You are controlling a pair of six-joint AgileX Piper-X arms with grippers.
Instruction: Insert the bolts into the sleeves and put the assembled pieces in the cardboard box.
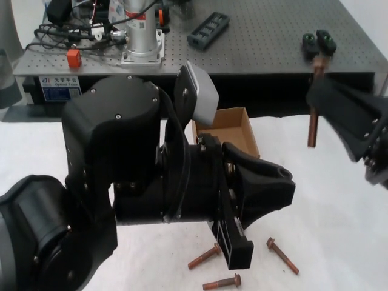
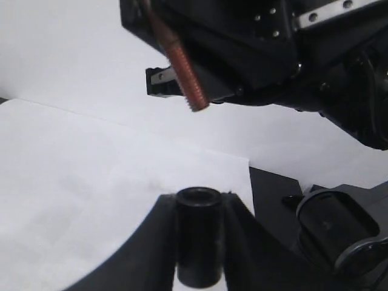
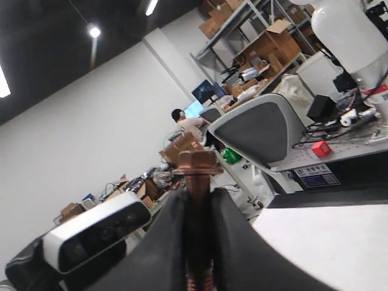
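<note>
Black and bulky, the left arm [image 1: 121, 163] sprawls across the bench's middle and hides part of the box [image 1: 237, 124] behind it. Its gripper [image 2: 198, 203] pinches a sleeve [image 2: 197, 248], whose lower end is in view. The right arm [image 1: 357, 121] enters from the bench's right edge, its gripper [image 3: 197, 203] clamped on a bolt [image 3: 197, 173]. The bolt's threaded end points toward the sleeve's open mouth, apart from it. Three loose bolts [image 1: 282, 255] lie near the front edge.

orange block [image 1: 73, 57] beside metal post [image 1: 143, 33]
</note>
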